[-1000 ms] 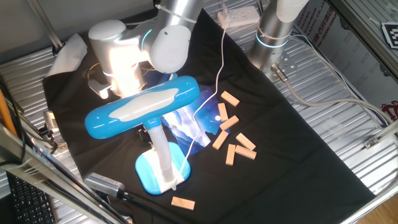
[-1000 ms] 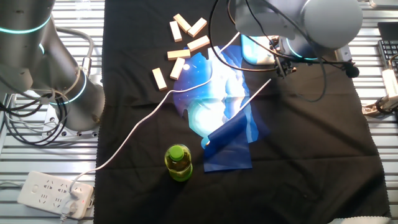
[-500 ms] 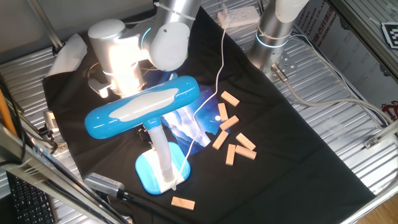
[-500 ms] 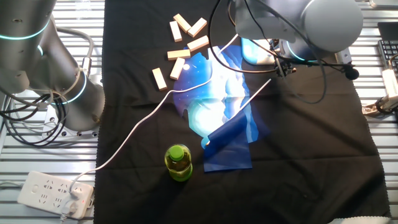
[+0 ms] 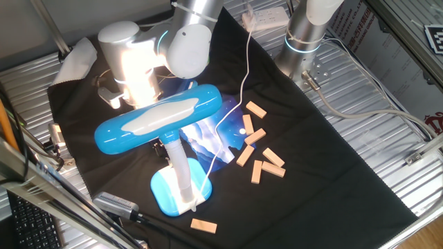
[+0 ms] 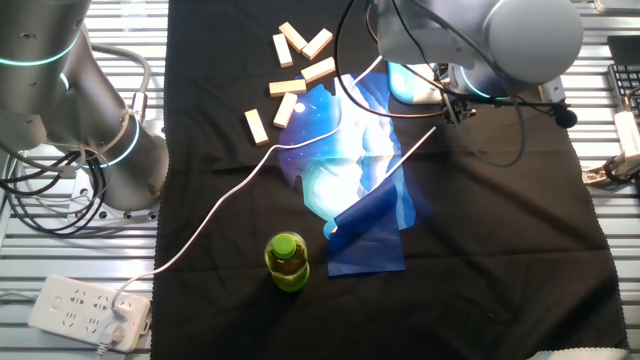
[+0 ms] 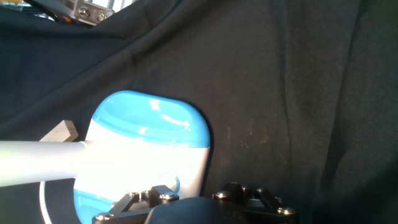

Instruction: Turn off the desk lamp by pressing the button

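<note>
One sky-blue plastic desk lamp (image 5: 160, 121) stands near the middle of a black cloth (image 5: 332, 159) on the ribbed metal table (image 5: 387, 83), and only the other arm has shifted slightly from earlier in the fixed views: the gripper's arm, lamp and blocks sit exactly as before. Printed lettering shows on a carton at the upper right of one fixed view.

The lamp has a long oval head with a white top panel, a white neck (image 5: 177, 166) and a rounded blue base (image 5: 167, 191). Its light is on, shining on a blue printed sheet on the cloth beneath the head. A white cord (image 5: 242, 76) runs from it across the cloth toward a white power strip (image 6: 90, 308).

The silver robot arm (image 5: 187, 45) bends down behind the lamp head. In the hand view, the gripper (image 7: 199, 202) shows only as dark hardware at the bottom edge, just above the glossy base; whether its fingers are parted or closed cannot be told.

Several small tan wooden blocks (image 5: 257, 149) lie scattered beside the lamp, and a green-capped bottle (image 6: 287, 260) stands apart.
</note>
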`<state>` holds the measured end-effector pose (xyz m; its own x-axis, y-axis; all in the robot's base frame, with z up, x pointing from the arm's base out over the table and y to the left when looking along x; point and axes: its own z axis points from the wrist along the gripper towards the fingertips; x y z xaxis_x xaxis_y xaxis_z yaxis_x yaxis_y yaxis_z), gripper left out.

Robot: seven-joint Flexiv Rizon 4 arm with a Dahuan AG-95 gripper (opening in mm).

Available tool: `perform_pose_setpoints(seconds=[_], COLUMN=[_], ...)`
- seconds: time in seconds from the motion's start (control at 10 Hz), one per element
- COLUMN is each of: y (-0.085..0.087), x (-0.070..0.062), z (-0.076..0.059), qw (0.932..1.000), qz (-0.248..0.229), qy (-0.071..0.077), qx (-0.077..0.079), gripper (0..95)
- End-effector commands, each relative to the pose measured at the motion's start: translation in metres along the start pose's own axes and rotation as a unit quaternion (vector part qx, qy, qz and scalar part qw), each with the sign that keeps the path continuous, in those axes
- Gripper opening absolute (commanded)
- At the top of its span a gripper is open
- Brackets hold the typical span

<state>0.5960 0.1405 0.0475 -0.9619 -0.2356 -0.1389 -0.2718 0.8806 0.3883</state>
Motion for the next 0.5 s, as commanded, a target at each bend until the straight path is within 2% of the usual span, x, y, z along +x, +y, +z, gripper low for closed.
perform_pose_setpoints(seconds=[0.1, 0.5], y=[-0.0001, 0.0], x=[0.0001, 0.0], z=[-0.0002, -0.0002], qw=[1.0, 1.0], qz=[0.0, 0.002], qy=[0.001, 0.001], qx=[-0.002, -0.001], gripper=[57.0, 57.0])
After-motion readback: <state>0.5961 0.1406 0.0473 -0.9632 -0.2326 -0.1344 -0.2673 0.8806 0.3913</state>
